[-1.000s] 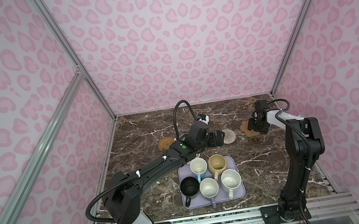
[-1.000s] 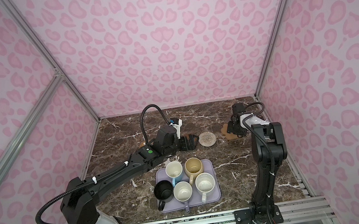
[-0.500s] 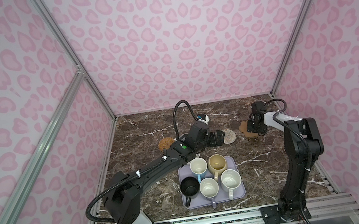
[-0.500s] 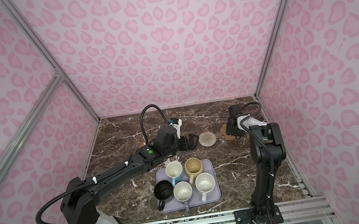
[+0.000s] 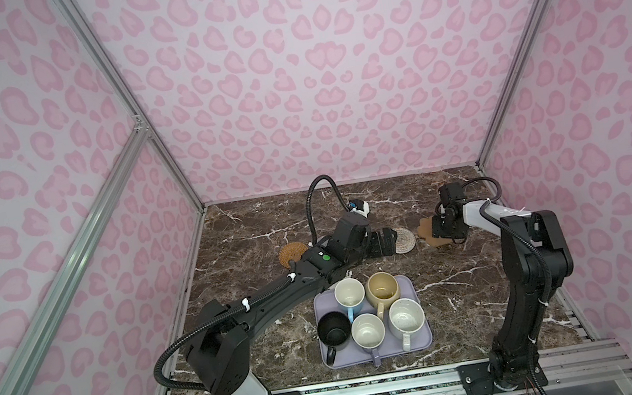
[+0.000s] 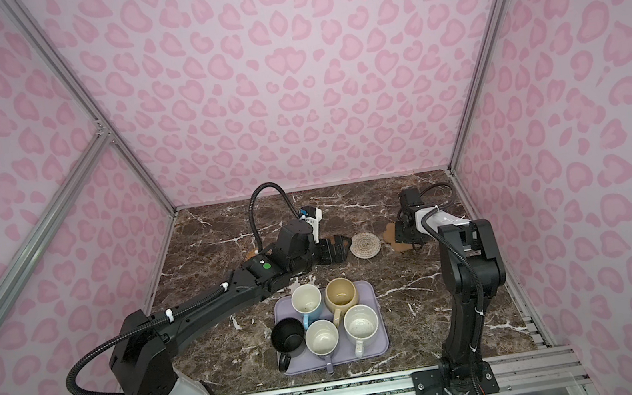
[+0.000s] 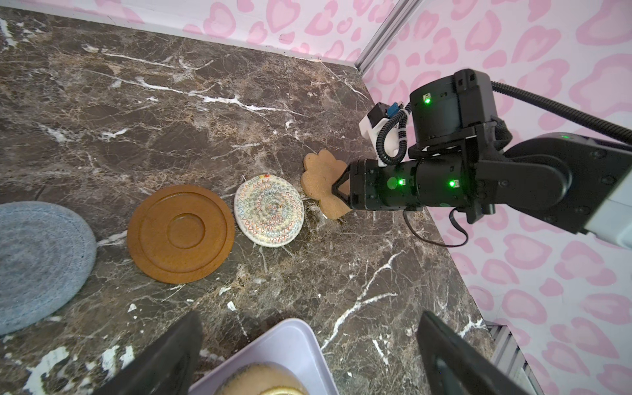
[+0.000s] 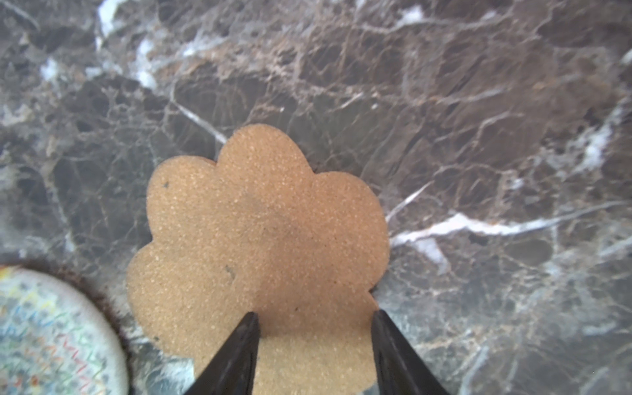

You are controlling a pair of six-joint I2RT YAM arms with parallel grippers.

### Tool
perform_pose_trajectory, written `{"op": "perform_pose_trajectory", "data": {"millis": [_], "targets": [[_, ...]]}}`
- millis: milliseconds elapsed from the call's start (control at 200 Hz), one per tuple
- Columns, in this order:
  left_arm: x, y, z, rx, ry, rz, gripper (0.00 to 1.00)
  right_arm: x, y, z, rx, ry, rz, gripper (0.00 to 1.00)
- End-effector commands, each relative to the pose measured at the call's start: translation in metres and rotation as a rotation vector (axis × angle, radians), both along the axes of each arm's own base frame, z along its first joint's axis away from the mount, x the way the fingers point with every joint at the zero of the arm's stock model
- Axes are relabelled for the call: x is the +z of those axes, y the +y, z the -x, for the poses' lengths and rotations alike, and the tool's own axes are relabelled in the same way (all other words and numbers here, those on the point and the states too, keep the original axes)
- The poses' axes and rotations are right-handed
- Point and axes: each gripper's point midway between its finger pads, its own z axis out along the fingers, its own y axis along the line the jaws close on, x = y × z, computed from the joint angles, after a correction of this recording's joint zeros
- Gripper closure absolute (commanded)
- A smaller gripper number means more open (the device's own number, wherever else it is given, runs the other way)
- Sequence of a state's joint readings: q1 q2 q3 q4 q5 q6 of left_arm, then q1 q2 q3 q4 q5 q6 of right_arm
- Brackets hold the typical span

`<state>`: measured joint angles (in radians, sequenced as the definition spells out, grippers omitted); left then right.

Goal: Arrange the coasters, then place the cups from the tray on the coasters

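Flower coaster (image 8: pixel 260 246): tan, thin, at the far right end of the coaster row on the marble tabletop (image 7: pixel 205 102). It looks flat, or very nearly so.

Right gripper (image 8: pixel 313 318): jaws half spread, tips planted over the coaster's near lobe. We see nothing pinched between them. We cannot tell whether the tips press on the surface or hang just above it.

Neighbours: the cream woven coaster (image 7: pixel 269 210) sits just beside the flower one with a narrow gap. Next come the brown wooden disc (image 7: pixel 180 234), almost touching the cream one, then the blue-grey coaster (image 7: pixel 37 263). The orange woven coaster (image 5: pixel 293 253) lies further left.

Left gripper (image 5: pixel 387 241): spread wide, empty, raised beside the cream coaster.

All five cups (image 5: pixel 366 328) wait on the tray (image 5: pixel 423 344), nearer the rig.

Risks, as we judge them:
- The thin coaster offers no edge to bite, so closing tips may skid across it or scrape the marble.
- A drag leftward could ride it onto the cream coaster.
- The row is tight, so mug handles may clash later.
- Both grippers work near each other, so a careless reach could bring them into contact.
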<state>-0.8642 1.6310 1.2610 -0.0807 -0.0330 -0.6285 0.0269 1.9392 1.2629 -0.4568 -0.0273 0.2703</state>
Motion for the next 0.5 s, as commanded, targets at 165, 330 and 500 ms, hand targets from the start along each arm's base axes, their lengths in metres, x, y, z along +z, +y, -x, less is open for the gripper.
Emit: {"op": "perform_pose_trajectory", "data": {"millis": [165, 330, 500], "targets": [[0.007, -0.001, -0.001, 0.006, -0.01, 0.012, 0.01, -0.017, 0.004, 0.033, -0.036, 0.141, -0.045, 0.44], [0.008, 0.001, -0.001, 0.01, -0.011, 0.008, 0.01, -0.004, 0.004, 0.02, -0.037, 0.091, -0.052, 0.35], [0.013, 0.004, 0.0, 0.02, -0.021, 0.008, 0.01, 0.018, -0.004, 0.008, -0.066, 0.049, -0.018, 0.23]]}}
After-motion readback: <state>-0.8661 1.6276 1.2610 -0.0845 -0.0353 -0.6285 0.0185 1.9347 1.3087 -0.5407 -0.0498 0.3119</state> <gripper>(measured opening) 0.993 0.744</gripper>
